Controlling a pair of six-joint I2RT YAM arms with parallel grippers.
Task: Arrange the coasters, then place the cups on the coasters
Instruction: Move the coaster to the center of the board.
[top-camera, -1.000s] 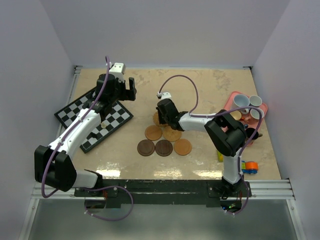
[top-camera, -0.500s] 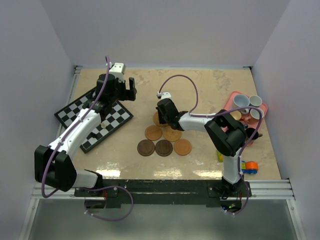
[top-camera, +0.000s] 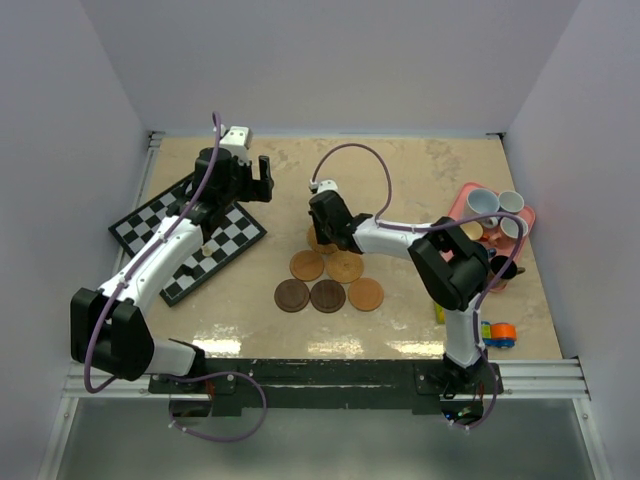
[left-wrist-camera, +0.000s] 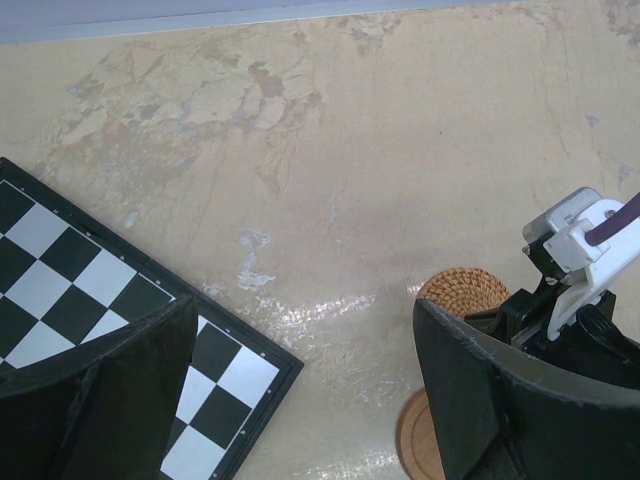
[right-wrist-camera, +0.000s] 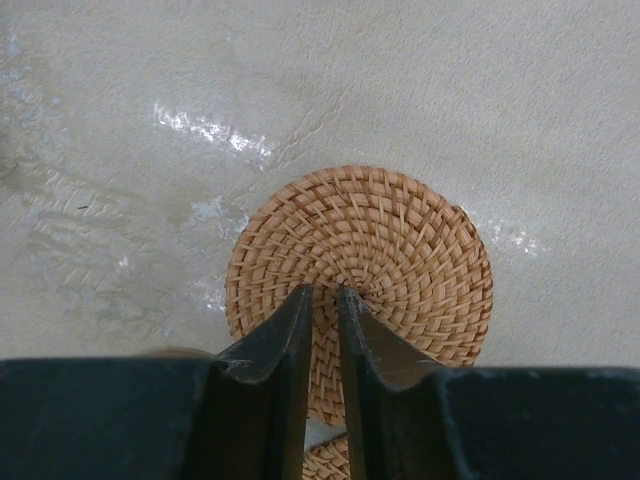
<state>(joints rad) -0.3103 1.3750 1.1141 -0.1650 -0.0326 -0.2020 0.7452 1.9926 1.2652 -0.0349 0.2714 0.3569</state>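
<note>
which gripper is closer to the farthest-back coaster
Right. The right gripper is directly over the coaster, fingertips near its middle; the left gripper hovers off to the left, by the chessboard's edge.

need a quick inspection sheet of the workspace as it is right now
surface: beige marbled table, glossy patches
job's things: six coasters clustered mid-table, one woven coaster under the right gripper; cups crowded at the pink tray, none on a coaster
clutter: chessboard at left; small orange-blue item by right base
grippers: left gripper open, empty, near the chessboard's corner; right gripper's jaws barely parted above the woven coaster
cables: purple cable looping along each arm
surroundings: plain pale walls on three sides
</note>
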